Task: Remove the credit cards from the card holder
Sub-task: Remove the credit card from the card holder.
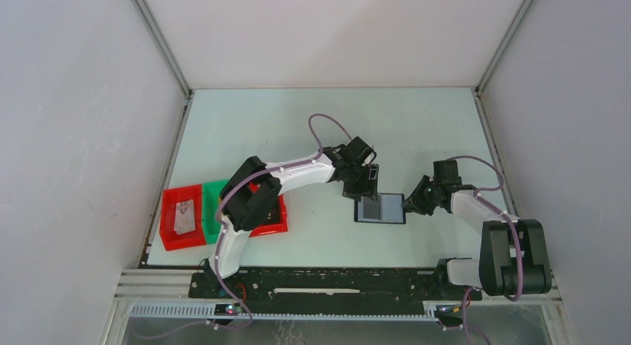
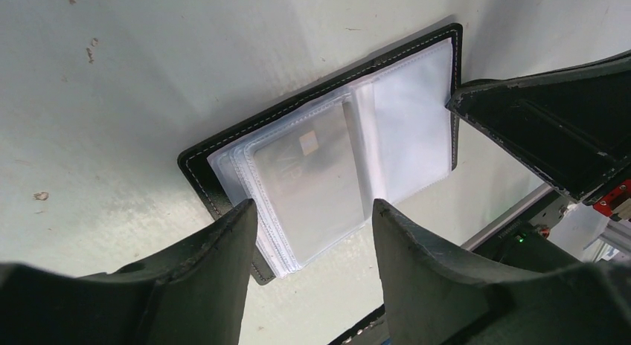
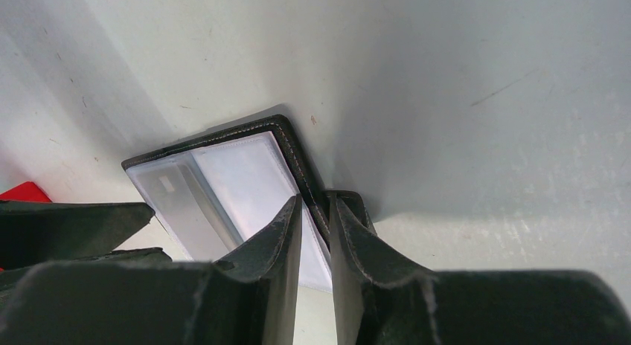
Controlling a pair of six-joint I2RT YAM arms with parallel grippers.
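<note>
I log: card holder (image 1: 380,209) open on the table (image 1: 298,122), 4 o'clock of centre; right gripper (image 3: 316,204) pinching its 3 o'clock edge; left gripper (image 2: 314,211) at its 11 o'clock, jaws apart astride clear sleeves (image 2: 417,114) containing a pale grey card (image 2: 312,178)

- I am seeing the card holder (image 2: 198,172) showing a black cover, with a line of pale stitching running along its edge.
- Its plastic sleeves (image 2: 413,114) are looking milky white and half transparent.
- The credit card (image 2: 320,189) inside one sleeve is showing pale grey and carrying a small tan square.
- The table (image 2: 111,85) is appearing pale greenish white, with a few small brown specks.
- The left gripper (image 2: 314,210) and the right gripper (image 3: 314,211) are both showing matt black, with greyish scuffing along the edges.
- I am watching white arms (image 1: 298,172) with black joints and purple cables (image 1: 327,115).
- The red tray (image 1: 170,237) is sitting beside the green tray (image 1: 216,196).
</note>
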